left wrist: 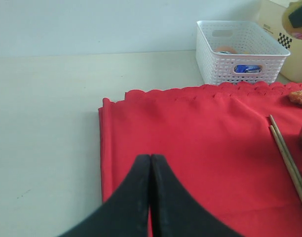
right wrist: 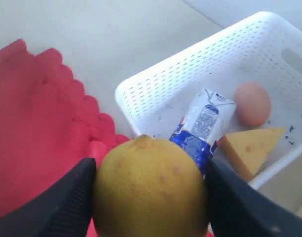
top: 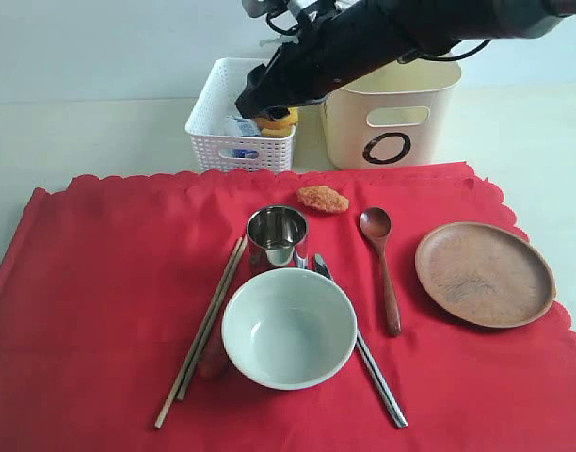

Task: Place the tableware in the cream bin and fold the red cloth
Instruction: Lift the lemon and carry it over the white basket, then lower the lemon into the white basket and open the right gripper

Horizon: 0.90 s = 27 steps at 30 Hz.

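The right jaws grip a lemon [right wrist: 151, 190] by its sides, above the white basket [right wrist: 190, 54]. The left jaws are pressed closed, over the red cloth [top: 90, 282] near its left edge. The cloth lies spread on the worktop [top: 81, 132]. On it, the chopsticks [top: 205, 325] run diagonally, near-left to far-right, beside the upright bowl [top: 288, 330]. The spoon [top: 384, 273] points its scoop end away. The knife [top: 377, 377] slants from the cup [top: 277, 235] toward near-right. The plate [top: 484, 273] lies flat at the right, and the cream bin [top: 392, 118] stands upright behind the cloth.

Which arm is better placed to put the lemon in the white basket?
Right. The right gripper holds the lemon at the white basket's rim; the left gripper, shut, is over the red cloth, away from it.
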Each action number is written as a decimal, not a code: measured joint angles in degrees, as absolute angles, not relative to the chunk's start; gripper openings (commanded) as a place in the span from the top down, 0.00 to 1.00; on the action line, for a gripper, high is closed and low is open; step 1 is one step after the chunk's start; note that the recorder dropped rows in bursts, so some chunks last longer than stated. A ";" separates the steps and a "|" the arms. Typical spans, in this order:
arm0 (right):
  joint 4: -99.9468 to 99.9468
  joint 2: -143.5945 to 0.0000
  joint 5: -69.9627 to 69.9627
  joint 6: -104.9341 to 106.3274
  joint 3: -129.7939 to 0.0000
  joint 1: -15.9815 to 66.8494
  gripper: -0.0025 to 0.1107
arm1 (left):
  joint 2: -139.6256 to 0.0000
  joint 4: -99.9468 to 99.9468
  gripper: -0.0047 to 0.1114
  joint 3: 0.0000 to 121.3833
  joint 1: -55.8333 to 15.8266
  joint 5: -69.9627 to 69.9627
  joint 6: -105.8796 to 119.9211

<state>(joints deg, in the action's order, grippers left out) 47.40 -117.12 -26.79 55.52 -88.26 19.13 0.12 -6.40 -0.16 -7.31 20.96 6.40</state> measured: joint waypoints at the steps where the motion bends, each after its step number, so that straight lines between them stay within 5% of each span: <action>1: 48.84 -117.74 -25.27 55.52 -88.26 19.13 0.98 | 0.12 -6.40 0.96 -0.16 -7.31 20.96 6.40; 16: 53.56 -123.14 -3.75 55.52 -88.57 23.73 0.97 | 0.12 -6.40 0.96 -0.16 -7.31 20.96 6.40; 27: 53.76 -127.93 -2.98 55.52 -93.94 24.88 0.66 | 0.12 -6.40 0.96 -0.16 -7.31 20.96 6.40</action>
<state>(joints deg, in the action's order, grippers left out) 53.76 -127.93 -2.98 55.52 -93.94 24.88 0.12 -6.40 -0.16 -7.31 20.96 6.40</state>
